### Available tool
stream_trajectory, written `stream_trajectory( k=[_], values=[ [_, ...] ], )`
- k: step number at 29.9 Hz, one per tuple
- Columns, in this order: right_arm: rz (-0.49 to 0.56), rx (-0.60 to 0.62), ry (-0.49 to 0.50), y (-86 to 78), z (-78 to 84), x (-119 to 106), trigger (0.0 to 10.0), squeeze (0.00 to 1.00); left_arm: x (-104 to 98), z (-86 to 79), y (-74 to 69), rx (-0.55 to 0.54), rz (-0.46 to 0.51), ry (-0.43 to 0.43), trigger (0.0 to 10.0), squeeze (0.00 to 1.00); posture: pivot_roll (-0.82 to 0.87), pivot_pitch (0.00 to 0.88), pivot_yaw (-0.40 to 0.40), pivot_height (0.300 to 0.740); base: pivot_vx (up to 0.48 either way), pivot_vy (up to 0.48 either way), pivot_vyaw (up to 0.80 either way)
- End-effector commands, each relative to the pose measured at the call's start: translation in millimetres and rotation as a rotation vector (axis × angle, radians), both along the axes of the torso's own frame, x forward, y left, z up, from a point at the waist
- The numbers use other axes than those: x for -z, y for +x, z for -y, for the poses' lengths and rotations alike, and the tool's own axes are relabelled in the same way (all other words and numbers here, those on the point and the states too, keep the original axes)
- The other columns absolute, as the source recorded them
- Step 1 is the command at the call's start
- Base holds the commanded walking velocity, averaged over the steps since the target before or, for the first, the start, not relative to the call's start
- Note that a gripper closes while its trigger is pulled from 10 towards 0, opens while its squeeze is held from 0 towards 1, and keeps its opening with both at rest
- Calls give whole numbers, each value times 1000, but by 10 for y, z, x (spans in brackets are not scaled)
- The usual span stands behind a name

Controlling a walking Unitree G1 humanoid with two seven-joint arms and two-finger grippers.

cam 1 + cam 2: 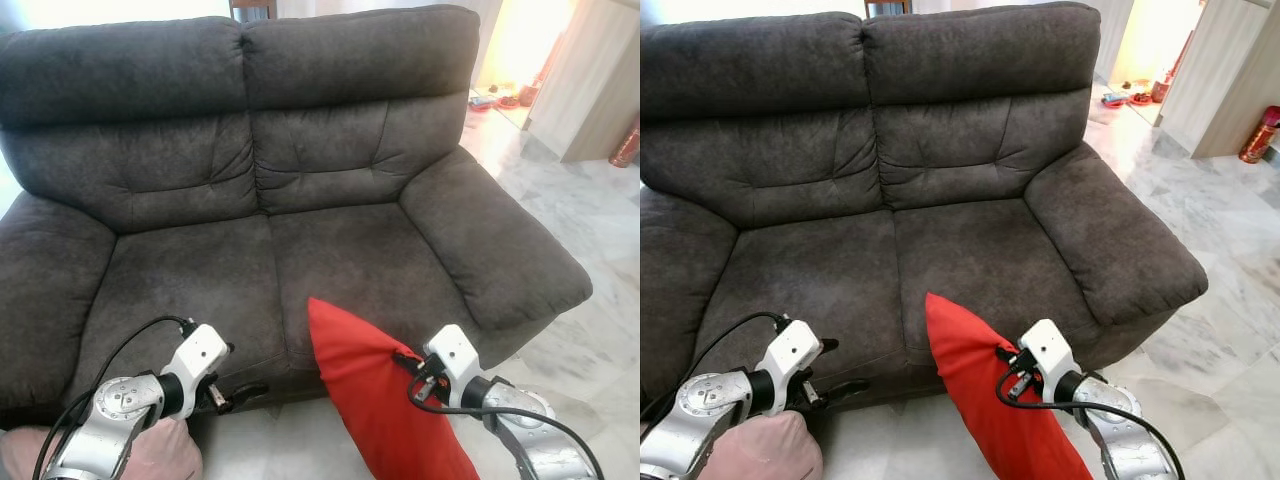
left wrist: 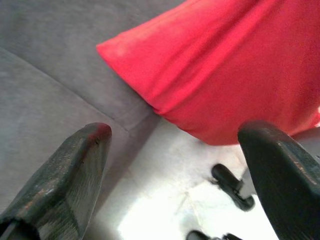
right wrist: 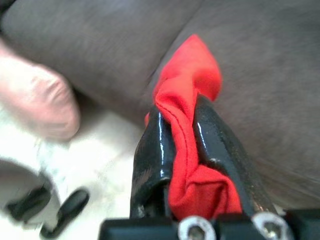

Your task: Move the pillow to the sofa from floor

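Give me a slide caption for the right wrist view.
Right hand pinching the red fabric pillow's edge before the dark grey sofa.

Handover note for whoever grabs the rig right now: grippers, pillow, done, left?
Right gripper: shut on an edge of the red pillow, fabric bunched between the fingers.
Left gripper: open, holds nothing, low by the sofa's front edge.
Red pillow: held upright in front of the sofa, top corner above the seat's front edge, not yet on the seat.
Pink pillow: low by the left arm, ungripped.
Done: red pillow grasped.
Left: carry it over the seat, release; likely the pink one after.
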State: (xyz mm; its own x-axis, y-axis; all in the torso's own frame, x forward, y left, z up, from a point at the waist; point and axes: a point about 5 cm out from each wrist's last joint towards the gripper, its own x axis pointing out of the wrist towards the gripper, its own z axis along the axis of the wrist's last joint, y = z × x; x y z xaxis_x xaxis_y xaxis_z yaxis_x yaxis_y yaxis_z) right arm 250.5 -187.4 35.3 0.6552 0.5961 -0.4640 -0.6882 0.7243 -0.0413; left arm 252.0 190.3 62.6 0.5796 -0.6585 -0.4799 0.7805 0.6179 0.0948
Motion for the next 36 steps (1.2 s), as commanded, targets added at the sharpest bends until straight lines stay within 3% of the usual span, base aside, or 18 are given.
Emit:
stream_trajectory(
  k=[1, 7, 12, 19, 27, 30, 36],
  values=[
    [79, -76, 22, 67, -89, -209, 10000, 0, -19, -10, -26, 27, -18, 15, 10000, 0, 81, 0, -15, 740, 0, 0, 0],
    [26, -188, 0, -32, -95, -229, 10000, 0, -10, -3, -65, 62, -40, 28, 10000, 0, 79, 0, -12, 740, 0, 0, 0],
    [-59, -286, -104, -154, -20, -148, 10000, 0, -10, 25, -74, 71, -50, 24, 10000, 0, 77, 0, -10, 740, 0, 0, 0],
    [-101, -271, -203, -195, 141, -92, 10000, 0, 6, 39, -81, 81, -56, 35, 10000, 0, 80, 0, -6, 740, 0, 0, 0],
    [8, -267, -89, -90, -20, -309, 10000, 0, 34, 15, -154, 129, -112, 55, 10000, 0, 83, 0, -1, 740, 0, 0, 0],
    [62, -296, -53, -46, -115, -442, 10000, 0, 110, -25, -287, 227, -157, 142, 10000, 0, 90, 0, 0, 740, 0, 0, 0],
    [112, -342, -37, -14, -191, -611, 10000, 0, 183, -71, -349, 259, -165, 204, 10000, 0, 87, 0, -1, 740, 0, 0, 0]
  ],
)
